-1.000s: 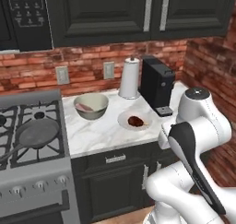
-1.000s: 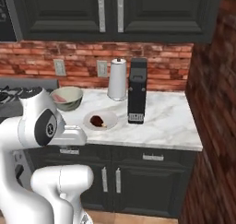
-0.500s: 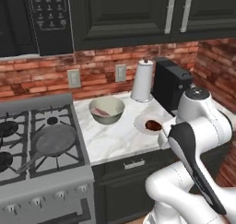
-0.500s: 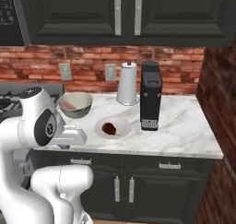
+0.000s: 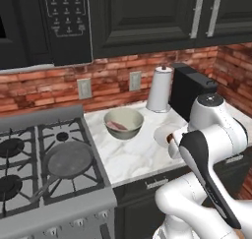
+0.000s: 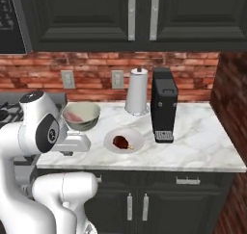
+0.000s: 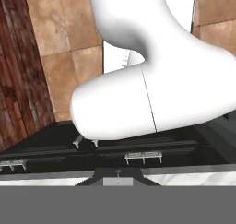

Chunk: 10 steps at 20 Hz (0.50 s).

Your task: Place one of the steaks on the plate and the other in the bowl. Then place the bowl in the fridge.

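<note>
One steak (image 6: 122, 142) lies on the white plate (image 6: 137, 136) on the marble table (image 6: 202, 146); the other steak (image 5: 118, 125) sits in the bowl (image 5: 124, 124) beside it. Pincer fingers together. Legible digits on the microwave's keypad.

Folded white arm, pincer tucked low and shut.

Rises from the lower right in the left base view and the lower left in the right base view, bent back on itself with the round dark-capped joint at the top and the forearm (image 5: 209, 171) slanting down toward the base. Wrist turned downward and back toward the robot's own body. Pincer closed tight, nothing seen between its tips.
</note>
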{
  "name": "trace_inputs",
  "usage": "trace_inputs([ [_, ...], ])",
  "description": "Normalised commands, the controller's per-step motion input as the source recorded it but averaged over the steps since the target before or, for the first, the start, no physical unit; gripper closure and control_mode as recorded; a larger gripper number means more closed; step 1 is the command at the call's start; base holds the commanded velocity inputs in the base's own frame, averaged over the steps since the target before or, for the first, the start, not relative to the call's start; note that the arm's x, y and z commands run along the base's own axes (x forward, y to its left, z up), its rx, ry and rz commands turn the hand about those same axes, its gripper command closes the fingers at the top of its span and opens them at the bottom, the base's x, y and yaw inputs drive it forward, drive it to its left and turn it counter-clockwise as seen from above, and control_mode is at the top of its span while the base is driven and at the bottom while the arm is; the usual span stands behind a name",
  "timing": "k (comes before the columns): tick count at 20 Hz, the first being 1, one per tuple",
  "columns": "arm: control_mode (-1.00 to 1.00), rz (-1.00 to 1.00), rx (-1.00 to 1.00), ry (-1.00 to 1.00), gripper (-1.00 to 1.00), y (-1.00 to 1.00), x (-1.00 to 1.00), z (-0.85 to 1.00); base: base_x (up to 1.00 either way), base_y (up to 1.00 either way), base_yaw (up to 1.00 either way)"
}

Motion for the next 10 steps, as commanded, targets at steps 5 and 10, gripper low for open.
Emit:
trace_inputs([
  [5, 1.00, 0.00, 0.00, 0.00, 1.00, 0.00, 0.00, 0.00, 0.23, 0.29, -0.12],
  [10, 1.00, 0.00, 0.00, 0.00, 1.00, 0.00, 0.00, 0.00, 0.25, 0.31, -0.15],
])
